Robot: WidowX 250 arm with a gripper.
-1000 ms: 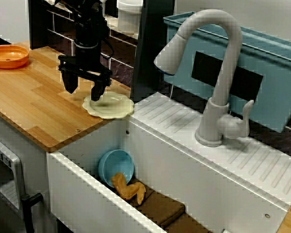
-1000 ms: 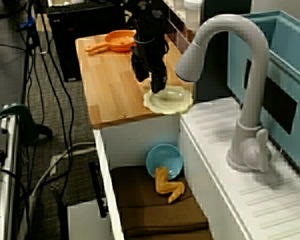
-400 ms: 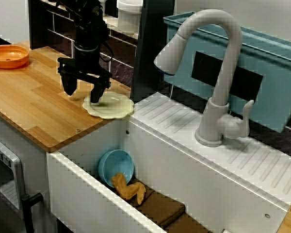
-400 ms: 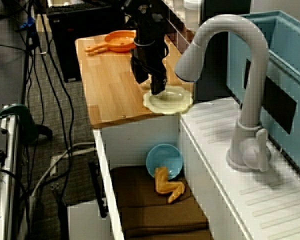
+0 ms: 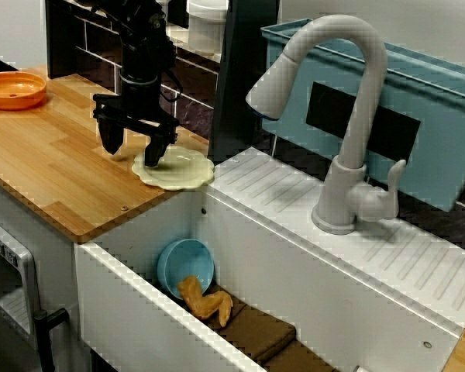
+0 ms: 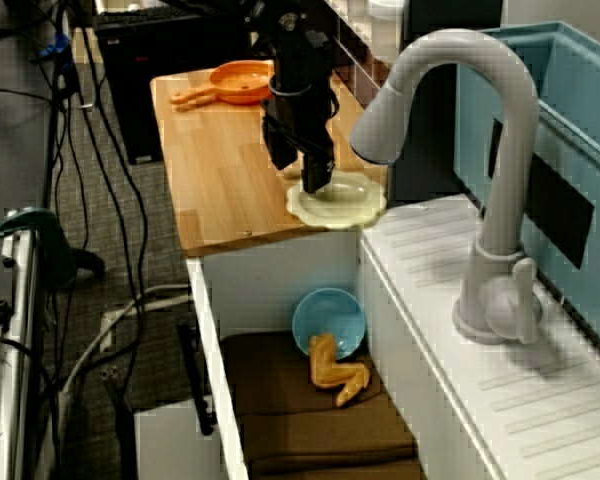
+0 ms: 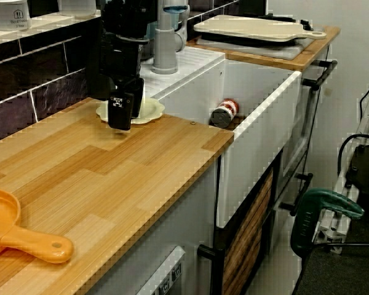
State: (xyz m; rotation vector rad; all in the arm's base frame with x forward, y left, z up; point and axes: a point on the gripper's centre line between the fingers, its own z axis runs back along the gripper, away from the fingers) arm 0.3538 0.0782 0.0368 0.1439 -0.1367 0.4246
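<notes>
— Where was the black two-fingered gripper (image 5: 133, 146)?
— In the upper left of the frame, with its fingers apart, holding nothing. One finger was above the left rim of the pale yellow scalloped plate (image 5: 178, 169), the other above the wooden counter (image 5: 54, 167).
— And the plate?
— It was flat on the counter, just beside the white sink (image 5: 132, 310).

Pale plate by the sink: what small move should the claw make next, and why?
Probably a short, straight lowering. The claw stands open, straddling the rim of the pale plate: one finger is over the plate, the other over the wooden counter beside it. Whether either tip touches anything cannot be told, so dropping slightly would seat the rim between the jaws before closing.
</notes>
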